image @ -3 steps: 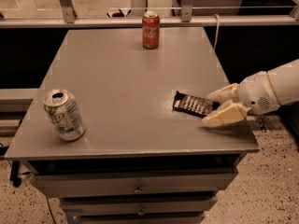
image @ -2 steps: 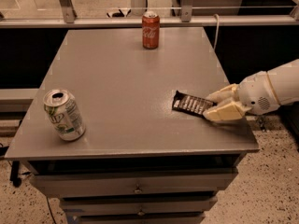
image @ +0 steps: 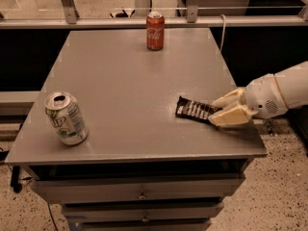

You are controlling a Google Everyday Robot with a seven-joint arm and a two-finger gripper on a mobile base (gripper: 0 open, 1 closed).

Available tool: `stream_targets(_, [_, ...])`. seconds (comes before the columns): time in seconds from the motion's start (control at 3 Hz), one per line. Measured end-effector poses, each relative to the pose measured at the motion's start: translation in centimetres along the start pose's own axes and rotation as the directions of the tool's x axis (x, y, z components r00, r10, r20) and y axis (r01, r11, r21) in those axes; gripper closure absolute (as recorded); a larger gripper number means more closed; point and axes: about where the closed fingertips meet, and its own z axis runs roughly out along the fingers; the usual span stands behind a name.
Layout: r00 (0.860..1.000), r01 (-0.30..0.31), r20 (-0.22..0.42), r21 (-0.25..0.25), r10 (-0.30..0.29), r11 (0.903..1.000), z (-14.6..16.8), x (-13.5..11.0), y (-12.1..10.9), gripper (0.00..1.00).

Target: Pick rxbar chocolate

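Gripper (image: 215,111) at the rxbar chocolate (image: 194,109)
The black bar lies flat, in front of the red Coca-Cola can (image: 155,31) and to its right. The claw is closed on the bar's right end. Its white words are too small to read.

The robot's single arm (image: 291,85) comes in from the right edge of the camera view as a thick white forearm slanting down and to the left. It ends in a rounded white wrist housing (image: 262,102), which has a small patch of fine perforations on the side facing the camera. From that housing the cream-coloured gripper (image: 212,112) points left, slanting down toward the table. It sits low over the right front part of the table (image: 120,81), with its tip at the right end of the rxbar chocolate (image: 192,109). Only this last stretch of the arm shows.
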Motion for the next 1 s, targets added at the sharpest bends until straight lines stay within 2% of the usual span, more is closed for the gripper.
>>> stream_targets(0.33, [1.0,0.002,0.003,0.001,-0.002,1.0,-0.1,-0.2,-0.1,1.0])
stream_targets(0.67, [0.999,0.038,0.02,0.008,-0.039,0.9992,-0.6,-2.3,-0.5,1.0])
stream_targets(1.0, [0.994,0.099,0.046,0.017,-0.099,0.995,-1.3,-5.6,-1.1,1.0])
